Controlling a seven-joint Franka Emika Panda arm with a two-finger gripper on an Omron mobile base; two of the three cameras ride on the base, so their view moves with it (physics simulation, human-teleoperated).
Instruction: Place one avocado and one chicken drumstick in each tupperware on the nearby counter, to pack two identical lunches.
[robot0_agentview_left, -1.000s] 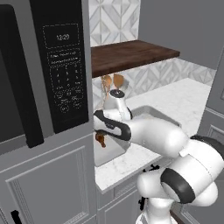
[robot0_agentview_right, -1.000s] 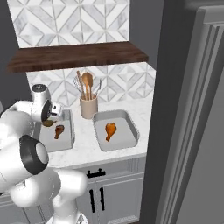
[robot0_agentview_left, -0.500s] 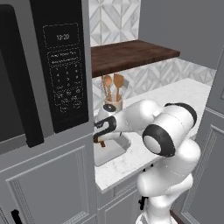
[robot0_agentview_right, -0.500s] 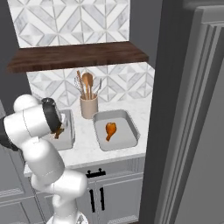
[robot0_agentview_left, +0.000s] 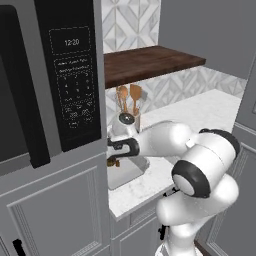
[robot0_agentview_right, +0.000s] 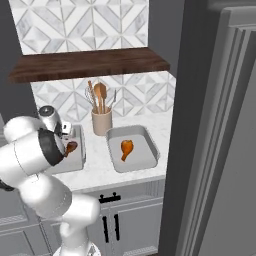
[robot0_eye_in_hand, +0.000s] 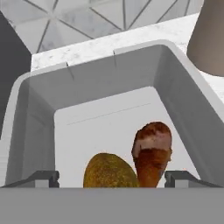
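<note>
Two trays sat on the counter, one on each side of the utensil crock. The right tray had a single drumstick lying in it, fat end up toward the wall, bone end pointing at the front edge.

The left tray was the one the arm was over. In the hand view an avocado and a second drumstick lay side by side on its floor, just beside each other and maybe touching, the avocado on the left of that view and the drumstick on the right with its rounded end away from the camera. The gripper hung right above them with its jaws spread wide, one tip out at each side of the pair, and nothing was pinched between them. So both pieces were resting in the tray, not held.

From the right base view you could just make out the reddish end of that drumstick peeking past the arm's wrist over the left tray. In the left base view the gripper was down at the tray next to the microwave cabinet, under the wooden shelf. The crock with its wooden spoons stood right behind the wrist.
</note>
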